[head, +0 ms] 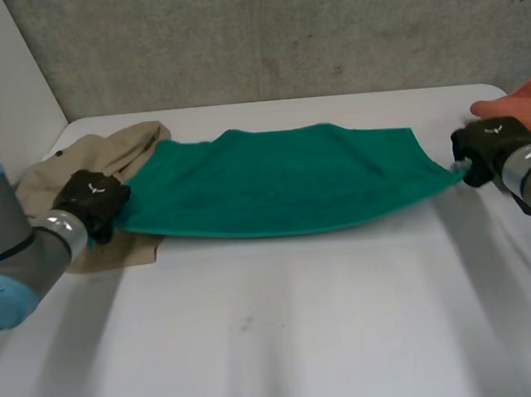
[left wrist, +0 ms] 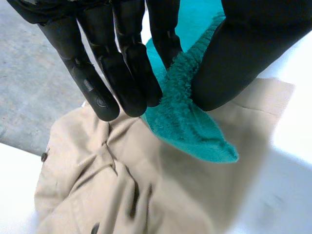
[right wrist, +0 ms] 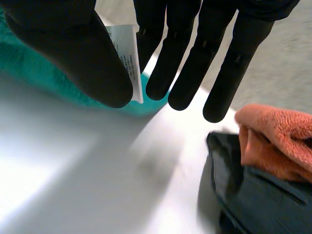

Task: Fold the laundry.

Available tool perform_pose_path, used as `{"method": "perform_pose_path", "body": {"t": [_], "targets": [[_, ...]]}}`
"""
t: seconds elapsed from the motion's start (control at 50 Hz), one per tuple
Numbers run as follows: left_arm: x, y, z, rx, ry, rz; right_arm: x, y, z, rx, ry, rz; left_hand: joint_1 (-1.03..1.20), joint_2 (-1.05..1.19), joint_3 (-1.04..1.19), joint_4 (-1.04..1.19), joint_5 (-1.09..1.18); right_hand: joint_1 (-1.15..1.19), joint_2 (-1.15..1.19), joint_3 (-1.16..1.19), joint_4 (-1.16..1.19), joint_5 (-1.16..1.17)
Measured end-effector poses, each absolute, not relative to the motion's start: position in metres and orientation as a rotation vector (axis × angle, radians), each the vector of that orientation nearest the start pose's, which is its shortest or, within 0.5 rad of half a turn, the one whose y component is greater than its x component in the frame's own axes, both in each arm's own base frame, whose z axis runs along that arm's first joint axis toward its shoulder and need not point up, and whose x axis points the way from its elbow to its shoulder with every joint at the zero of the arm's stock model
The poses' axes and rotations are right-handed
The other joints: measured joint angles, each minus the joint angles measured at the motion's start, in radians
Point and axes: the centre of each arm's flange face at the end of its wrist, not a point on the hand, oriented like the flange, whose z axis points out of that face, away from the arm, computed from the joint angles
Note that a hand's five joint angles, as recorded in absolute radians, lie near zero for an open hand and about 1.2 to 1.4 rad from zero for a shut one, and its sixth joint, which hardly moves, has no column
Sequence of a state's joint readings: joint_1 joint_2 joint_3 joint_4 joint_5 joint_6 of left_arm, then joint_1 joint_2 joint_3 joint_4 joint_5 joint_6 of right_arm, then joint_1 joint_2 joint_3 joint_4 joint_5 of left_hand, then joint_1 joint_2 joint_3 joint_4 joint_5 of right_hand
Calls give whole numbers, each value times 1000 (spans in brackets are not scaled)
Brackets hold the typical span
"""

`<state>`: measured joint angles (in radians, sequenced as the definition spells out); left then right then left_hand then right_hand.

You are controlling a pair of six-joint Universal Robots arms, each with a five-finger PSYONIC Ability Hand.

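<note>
Green towel [head: 283, 183] stretches wide across the far half of the white table [head: 285, 326], held at each end by a hand. In the left wrist view the left hand [left wrist: 122, 63] pinches one corner of the towel [left wrist: 195, 131] between its straight fingers and thumb, and the tip of that corner pokes out just past them. In the right wrist view the right hand [right wrist: 63, 53] nips the opposite corner [right wrist: 29, 73] between thumb and fingers, together with a white care label [right wrist: 127, 53] printed with small text.

Under the towel's left end lies a crumpled beige shirt [head: 114, 146], smooth woven cloth with dark buttons [left wrist: 44, 156], just below the left hand. Beside the right hand sits an orange cloth [right wrist: 278, 136] of fuzzy terry on a dark grey garment [right wrist: 253, 195], both apart from the towel.

The towel's pile is thick and looped, and its near edge curves in a shallow bow.
</note>
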<state>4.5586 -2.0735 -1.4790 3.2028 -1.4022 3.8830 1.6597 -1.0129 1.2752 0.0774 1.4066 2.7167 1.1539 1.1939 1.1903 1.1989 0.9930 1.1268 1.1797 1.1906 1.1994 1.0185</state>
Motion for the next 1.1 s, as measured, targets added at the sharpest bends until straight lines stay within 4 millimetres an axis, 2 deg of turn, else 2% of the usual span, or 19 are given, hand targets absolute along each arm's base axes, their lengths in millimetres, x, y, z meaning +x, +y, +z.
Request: {"method": "perform_pose_path", "body": {"t": [0.02, 0.06, 0.08, 0.16, 0.22, 0.28, 0.32, 0.42, 0.52, 0.62, 0.86, 0.96, 1.1], "targets": [[-199, -332, 175, 1196, 2115, -1641, 177, -370, 194, -906, 2516, -1807, 0, 0, 0, 0, 0, 0, 0, 0, 0, 0], [-197, -322, 179, 1220, 2117, -1603, 175, -365, 196, -960, 2533, -1780, 0, 0, 0, 0, 0, 0, 0, 0, 0, 0], [-193, -306, 186, 1263, 2124, -1538, 168, -352, 198, -1119, 2580, -1687, 0, 0, 0, 0, 0, 0, 0, 0, 0, 0], [-183, -268, 194, 1379, 2159, -1366, 155, -326, 203, -1387, 2630, -1507, 0, 0, 0, 0, 0, 0, 0, 0, 0, 0], [-177, -243, 196, 1482, 2189, -1249, 149, -313, 205, -1524, 2623, -1425, 0, 0, 0, 0, 0, 0, 0, 0, 0, 0], [-177, -232, 199, 1560, 2192, -1212, 147, -309, 203, -1573, 2605, -1414, 0, 0, 0, 0, 0, 0, 0, 0, 0, 4], [-179, -231, 200, 1591, 2180, -1222, 148, -311, 200, -1552, 2599, -1436, 0, 0, 0, 0, 0, 0, 0, 0, 0, 4], [-189, -252, 204, 1577, 2119, -1331, 154, -331, 187, -1368, 2607, -1537, 0, 0, 0, 0, 0, 0, 0, 0, 0, 5], [-207, -286, 206, 1497, 2082, -1458, 164, -354, 177, -1136, 2590, -1644, 0, 0, 0, 0, 0, 0, 0, 0, 0, 7], [-224, -319, 203, 1400, 2081, -1522, 174, -375, 171, -984, 2568, -1734, 0, 0, 0, 0, 0, 0, 0, 0, 0, 8], [-260, -382, 192, 1283, 2010, -1594, 189, -415, 156, -848, 2622, -1917, 0, 0, 0, 1, 0, 0, 0, 0, 0, 9], [-272, -394, 186, 1276, 1991, -1600, 192, -422, 150, -804, 2637, -1941, 0, 0, 0, 1, 0, 0, 0, 0, 0, 9], [-280, -396, 182, 1267, 2002, -1571, 190, -422, 150, -741, 2648, -1973, 0, 0, 0, 1, 0, 0, 0, 0, 0, 8]]}}
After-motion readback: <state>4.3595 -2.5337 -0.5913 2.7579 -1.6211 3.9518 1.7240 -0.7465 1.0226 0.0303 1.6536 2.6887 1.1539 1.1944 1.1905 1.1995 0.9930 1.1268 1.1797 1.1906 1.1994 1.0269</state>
